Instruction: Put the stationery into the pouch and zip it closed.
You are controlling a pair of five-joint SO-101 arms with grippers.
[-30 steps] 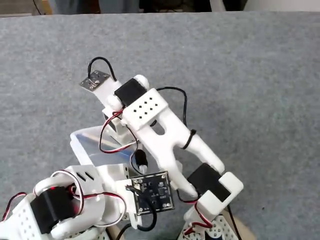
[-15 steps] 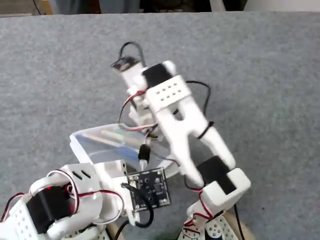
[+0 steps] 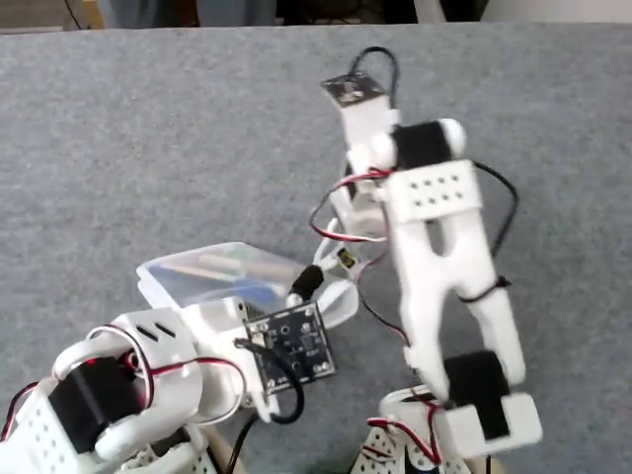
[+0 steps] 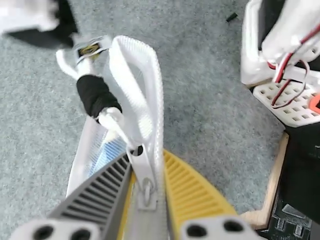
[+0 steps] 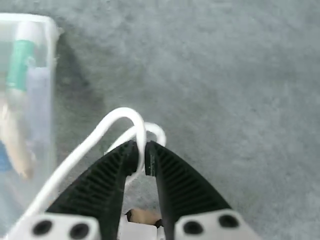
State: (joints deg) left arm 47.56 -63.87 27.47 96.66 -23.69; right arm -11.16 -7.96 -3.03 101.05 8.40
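A: Count?
B: One clear pouch, flat on the grey surface, at the left arm's tip. Stationery inside, visible through the wall: three pieces made out, one green-capped, one tan, one blue. Two pincers.
A: Any print?
B: One small tag on the zip pull, next to a black bead. Print too small to read.
A: Pincers?
B: Left pincer clamped narrow on the pouch's zip end, slider between the grey and yellow jaws, white strap looping out past the tips. Right pincer pinched tight on a thin white cord, just beside the pouch's corner.
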